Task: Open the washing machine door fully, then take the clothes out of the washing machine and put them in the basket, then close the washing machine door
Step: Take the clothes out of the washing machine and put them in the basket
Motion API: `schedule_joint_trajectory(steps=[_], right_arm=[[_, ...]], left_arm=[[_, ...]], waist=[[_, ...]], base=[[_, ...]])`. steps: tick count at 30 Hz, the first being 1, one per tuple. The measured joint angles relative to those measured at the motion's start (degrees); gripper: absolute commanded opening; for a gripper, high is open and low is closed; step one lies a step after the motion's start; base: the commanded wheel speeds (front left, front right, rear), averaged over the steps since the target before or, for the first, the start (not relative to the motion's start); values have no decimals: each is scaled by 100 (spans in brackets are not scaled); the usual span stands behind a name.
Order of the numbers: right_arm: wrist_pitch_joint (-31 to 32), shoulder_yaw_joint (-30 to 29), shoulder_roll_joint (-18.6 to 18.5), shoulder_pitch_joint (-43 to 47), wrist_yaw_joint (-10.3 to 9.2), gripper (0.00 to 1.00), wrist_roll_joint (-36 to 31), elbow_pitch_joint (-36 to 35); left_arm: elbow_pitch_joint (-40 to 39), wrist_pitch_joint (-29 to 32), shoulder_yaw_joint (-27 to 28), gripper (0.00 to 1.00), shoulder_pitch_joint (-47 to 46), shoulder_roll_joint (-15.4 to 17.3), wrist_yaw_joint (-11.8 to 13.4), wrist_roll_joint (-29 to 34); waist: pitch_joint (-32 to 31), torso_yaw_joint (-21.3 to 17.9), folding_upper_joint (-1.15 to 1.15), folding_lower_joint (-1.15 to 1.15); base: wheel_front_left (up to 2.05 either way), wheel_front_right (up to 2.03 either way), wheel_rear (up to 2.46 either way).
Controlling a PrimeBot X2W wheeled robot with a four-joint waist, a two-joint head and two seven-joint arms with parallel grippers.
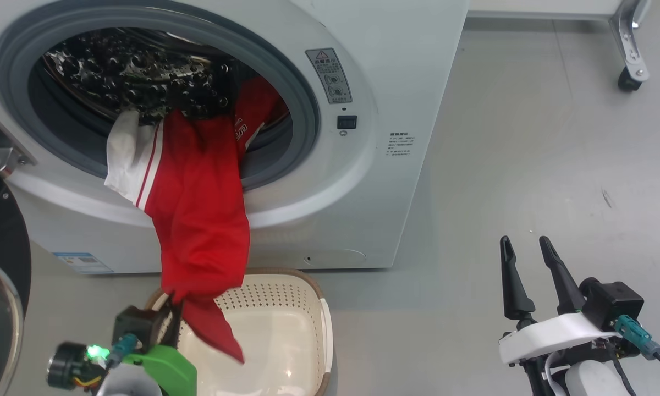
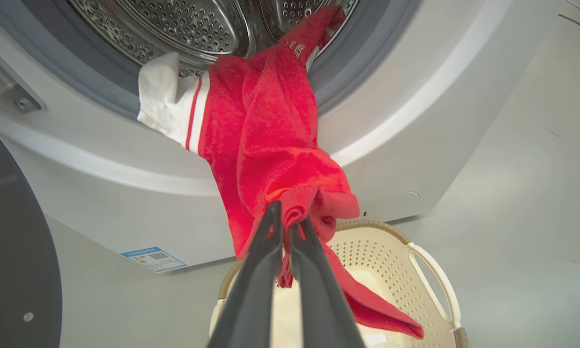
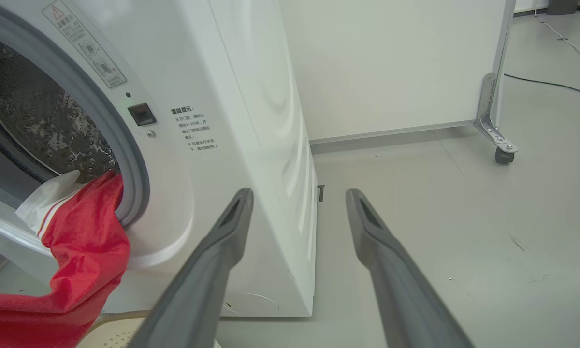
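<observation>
1 washer (image 1: pixel 396 82), 1 basket (image 1: pixel 286 291), 1 red garment (image 1: pixel 198 209) draped btwn; L fingers (image 2: pixel 256 280) pinch it, R fingers (image 1: pixel 512 286) apart. Grey floor (image 1: pixel 528 137).

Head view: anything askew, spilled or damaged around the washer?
Only the clothes: draped over the washing machine drum lip, lower end pinched in the left gripper above the basket. Mid-transfer, probably; nothing spilled or damaged.

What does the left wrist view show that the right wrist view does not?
Left wrist view adds: the left hand shut on the clothes, the black washing machine door, a blue label. Right wrist view adds: the open right hand, a caster wheel, a floor cable. Both share: the washing machine, the clothes hanging from its mouth, the basket.
</observation>
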Motion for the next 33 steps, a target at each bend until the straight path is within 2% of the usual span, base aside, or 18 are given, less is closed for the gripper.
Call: schedule_joint_trajectory(steps=[4, 12, 20, 33], right_arm=[[0, 55, -3, -9, 1, 100, -51, -58], [27, 115, -51, -160, 1, 100, -152, -204], [46, 165, -76, -280, 3, 100, -191, -298], [78, 172, -96, -477, 4, 100, -209, -358]], left_arm=[[379, 301, -165, 0, 105, 3, -126, -23], [992, 569, -290, 0, 48, 2, -178, 11], [1507, 779, -255, 0, -470, 3, -177, 13], [2187, 792, -114, 0, -1057, -32, -86, 12]], waist=[[147, -53, 0, 0], [530, -224, 0, 0], [958, -475, 0, 0], [1572, -864, 0, 0]], base=[[0, 0, 0], [0, 0, 0], [0, 0, 0], [0, 0, 0]])
